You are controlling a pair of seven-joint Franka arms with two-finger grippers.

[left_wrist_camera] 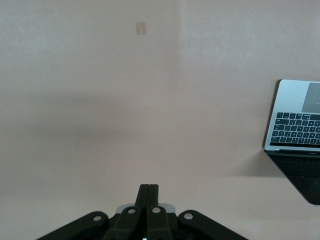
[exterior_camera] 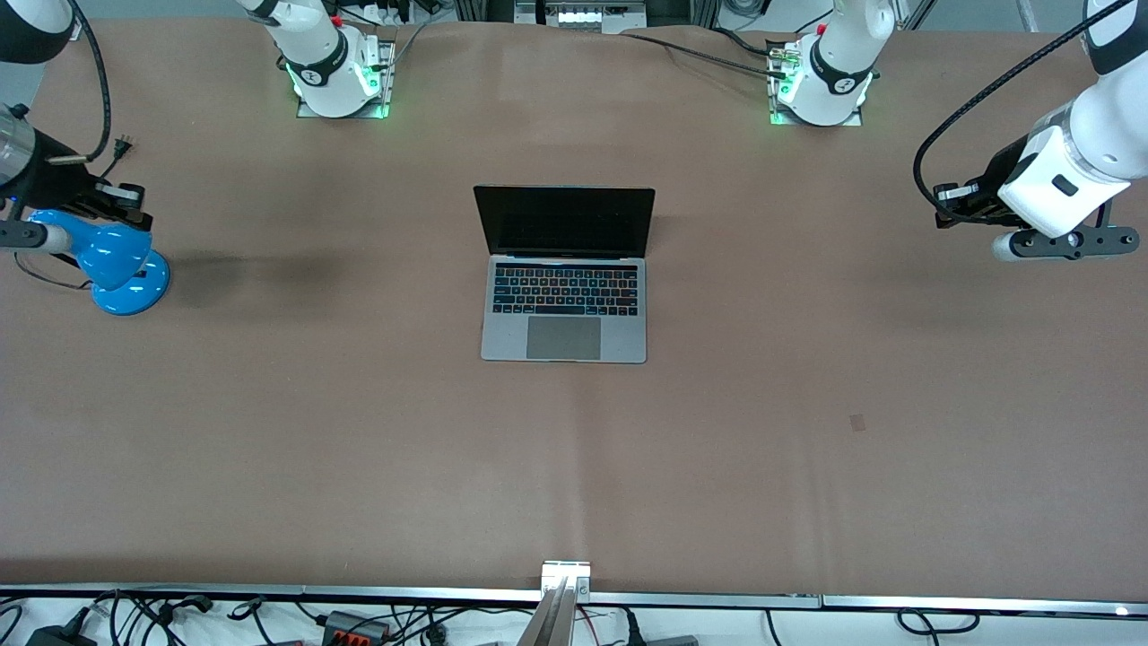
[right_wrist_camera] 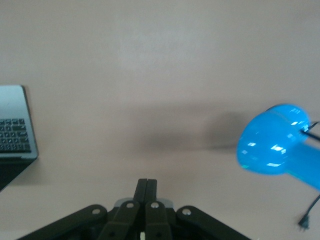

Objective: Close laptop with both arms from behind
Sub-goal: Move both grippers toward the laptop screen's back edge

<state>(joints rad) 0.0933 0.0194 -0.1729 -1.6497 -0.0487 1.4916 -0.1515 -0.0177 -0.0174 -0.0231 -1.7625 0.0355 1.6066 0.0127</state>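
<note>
The silver-grey laptop point(exterior_camera: 563, 305) stands open in the middle of the table, its black screen upright and its keyboard and trackpad toward the front camera. My left gripper point(exterior_camera: 949, 206) hangs over the table at the left arm's end, well apart from the laptop. In the left wrist view its fingers point(left_wrist_camera: 149, 192) are shut on nothing and the laptop point(left_wrist_camera: 299, 125) shows at the edge. My right gripper point(exterior_camera: 121, 199) hangs over the right arm's end, above a blue lamp. It is also shut and empty in the right wrist view point(right_wrist_camera: 146, 187), where the laptop's corner point(right_wrist_camera: 15, 127) shows.
A blue desk lamp point(exterior_camera: 121, 269) stands at the right arm's end of the table and also shows in the right wrist view point(right_wrist_camera: 272, 145). A small tape mark point(exterior_camera: 858, 422) lies on the brown table cover. Both arm bases point(exterior_camera: 336, 67) point(exterior_camera: 821, 81) stand along the table's edge by the robots.
</note>
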